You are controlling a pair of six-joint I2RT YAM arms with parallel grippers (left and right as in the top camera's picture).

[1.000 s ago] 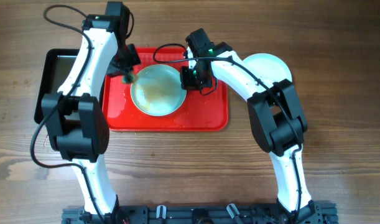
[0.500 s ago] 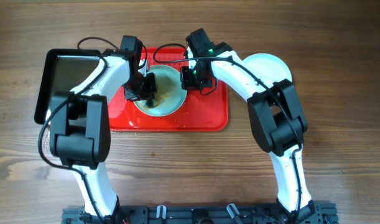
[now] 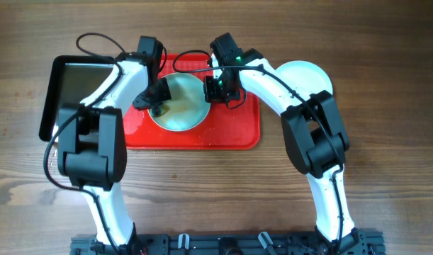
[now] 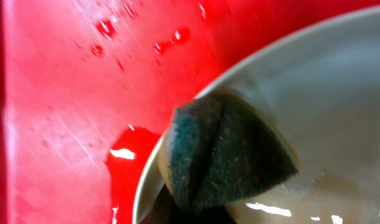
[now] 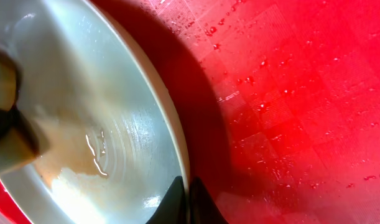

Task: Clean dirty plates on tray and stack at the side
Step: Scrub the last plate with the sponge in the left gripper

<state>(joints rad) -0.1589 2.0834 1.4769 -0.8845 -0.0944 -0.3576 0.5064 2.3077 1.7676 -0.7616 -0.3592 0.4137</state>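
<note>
A pale mint plate (image 3: pixel 182 106) with brown sauce smears lies on the wet red tray (image 3: pixel 230 134). My left gripper (image 3: pixel 158 106) is shut on a dark green sponge (image 4: pixel 224 152) that presses on the plate's left inner rim (image 4: pixel 289 68). My right gripper (image 3: pixel 215 86) is shut on the plate's right rim (image 5: pixel 185 186), one finger on each side of the edge. Sauce streaks show on the plate (image 5: pixel 84 155) in the right wrist view. A clean white plate (image 3: pixel 306 76) sits on the table right of the tray, partly hidden by the right arm.
A black metal pan (image 3: pixel 71 85) lies left of the tray, partly under the left arm. The tray (image 5: pixel 289 93) carries water droplets, also on its left side (image 4: pixel 65 112). Bare wooden table (image 3: pixel 202 191) lies in front of the tray.
My left gripper came from the tray's left edge onto the plate with the sponge, then shifted slightly up and left on it. The right gripper kept its hold on the rim.
</note>
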